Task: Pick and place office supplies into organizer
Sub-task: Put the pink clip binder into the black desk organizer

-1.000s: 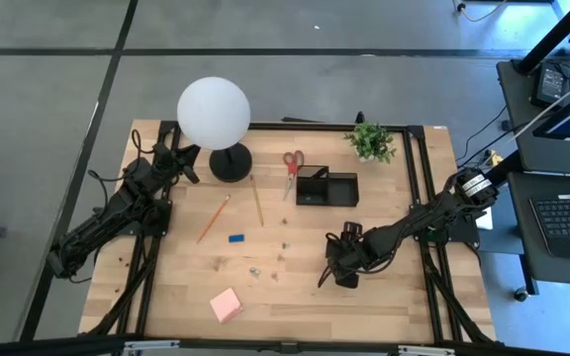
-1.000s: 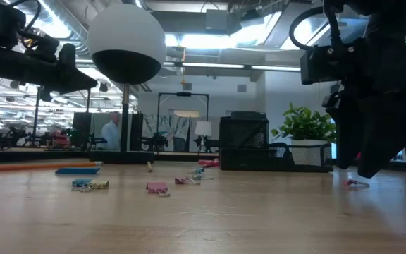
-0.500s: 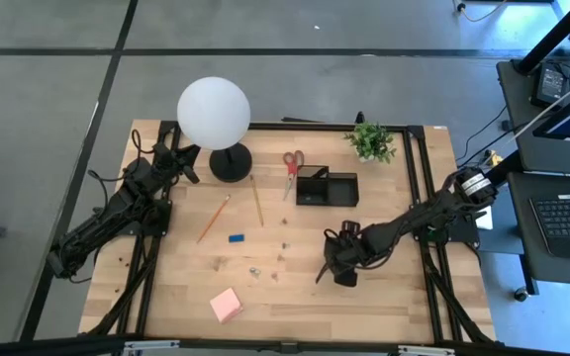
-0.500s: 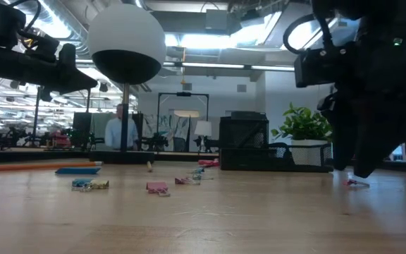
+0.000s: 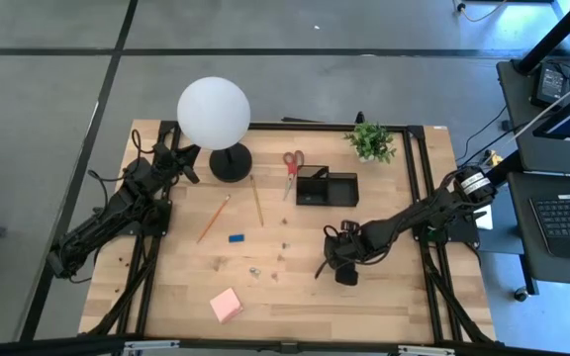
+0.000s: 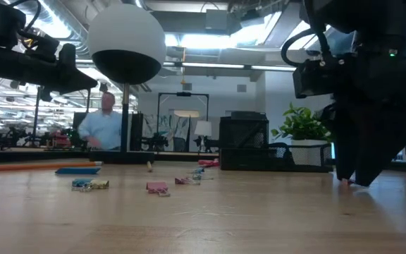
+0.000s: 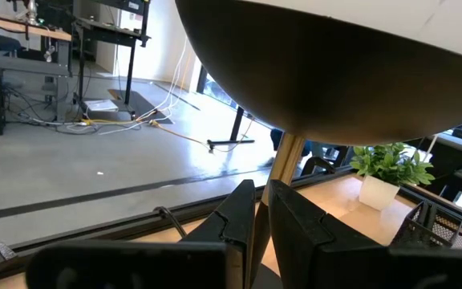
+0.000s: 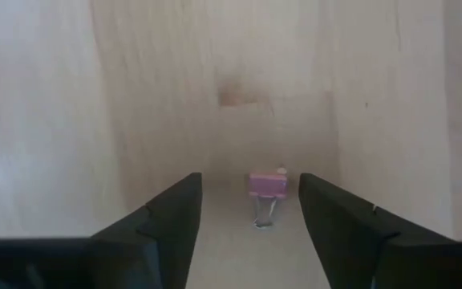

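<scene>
My right gripper points down at the table near the organizer's near side and is open. In the right wrist view its fingers stand on either side of a small pink metal clip that lies flat on the wood, without touching it. The black organizer stands toward the far edge, with the red-handled scissors to its left. Two pencils, a blue eraser, a pink sticky-note pad and more clips lie on the table. My left gripper waits, shut, beside the lamp's base.
The white globe lamp with its round black base stands at the far left. A green potted plant sits at the far right corner. Bare wood lies around the right gripper. A person shows in the room beyond the table.
My right gripper has come down a little toward the table, so that its fingers now stand around the pink clip. The person in the room behind has walked toward the left.
</scene>
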